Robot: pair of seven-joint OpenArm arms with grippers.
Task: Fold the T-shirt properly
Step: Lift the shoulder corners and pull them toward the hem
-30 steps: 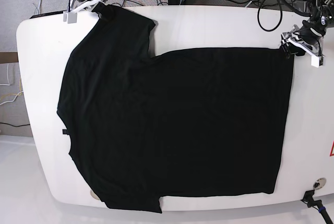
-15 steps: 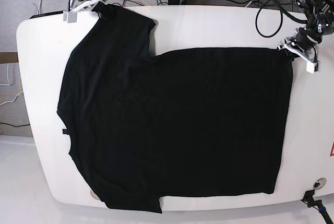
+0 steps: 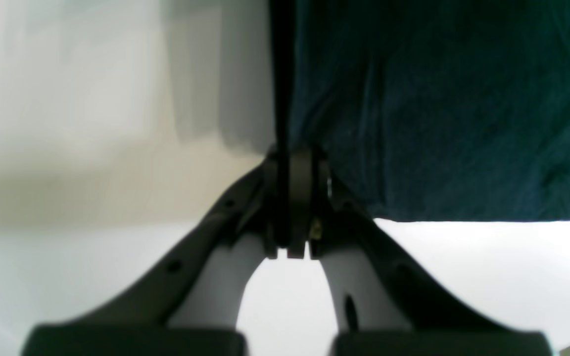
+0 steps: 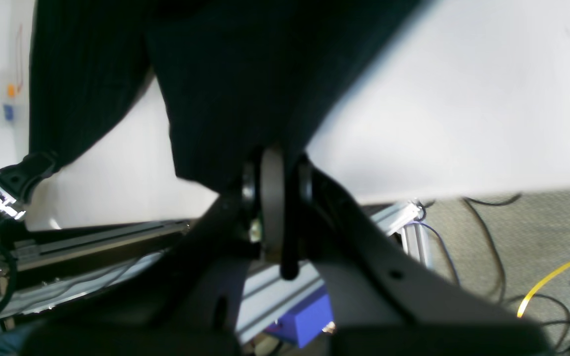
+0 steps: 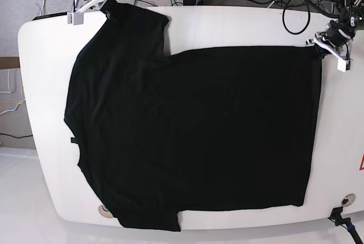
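One T-shirt — two grippers, left and right, pinching corners.

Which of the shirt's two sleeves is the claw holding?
The far sleeve, at the table's back edge, is pinched at its corner by the right claw. The near sleeve lies flat, with no claw on it.

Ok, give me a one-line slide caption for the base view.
Black T-shirt spread flat on the white table, each hand, left and right, shut on a far corner.
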